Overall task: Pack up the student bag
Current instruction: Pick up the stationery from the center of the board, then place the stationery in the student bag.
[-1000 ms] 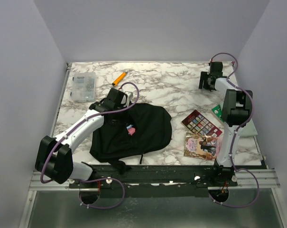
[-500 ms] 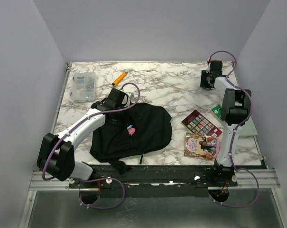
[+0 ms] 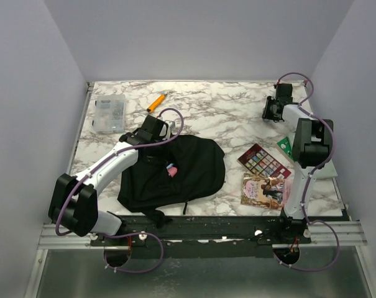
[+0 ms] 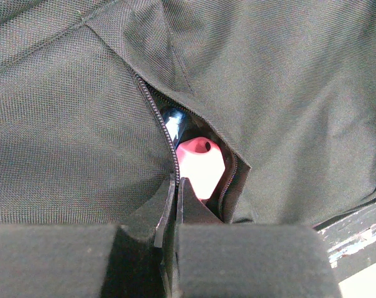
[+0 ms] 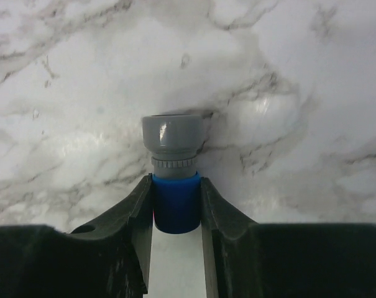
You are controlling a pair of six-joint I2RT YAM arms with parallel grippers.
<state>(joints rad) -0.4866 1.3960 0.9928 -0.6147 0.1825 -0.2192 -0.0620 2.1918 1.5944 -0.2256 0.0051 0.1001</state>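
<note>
Two grippers, one bag, assorted loose items on a marble-patterned table (image 3: 225, 112).

- Student bag (image 3: 191, 164): black fabric, lying flat at the near left-centre of the table, zip partly parted.
- Pink object (image 4: 200, 166): sits inside the zip opening, partly covered by fabric.
- Left gripper (image 4: 177, 186): at the bag's zip; fingers pressed together on the zip edge.
- Right gripper (image 5: 175, 181): at the far right of the table, well apart from the bag; fingers pinching a blue tube (image 5: 175, 208) with a grey cap (image 5: 172, 139), one finger on each side.
- Clear box (image 3: 109, 113) and orange pen (image 3: 155, 102): far left.
- Two books (image 3: 263, 161): near right, touching each other, between bag and right arm.
</note>
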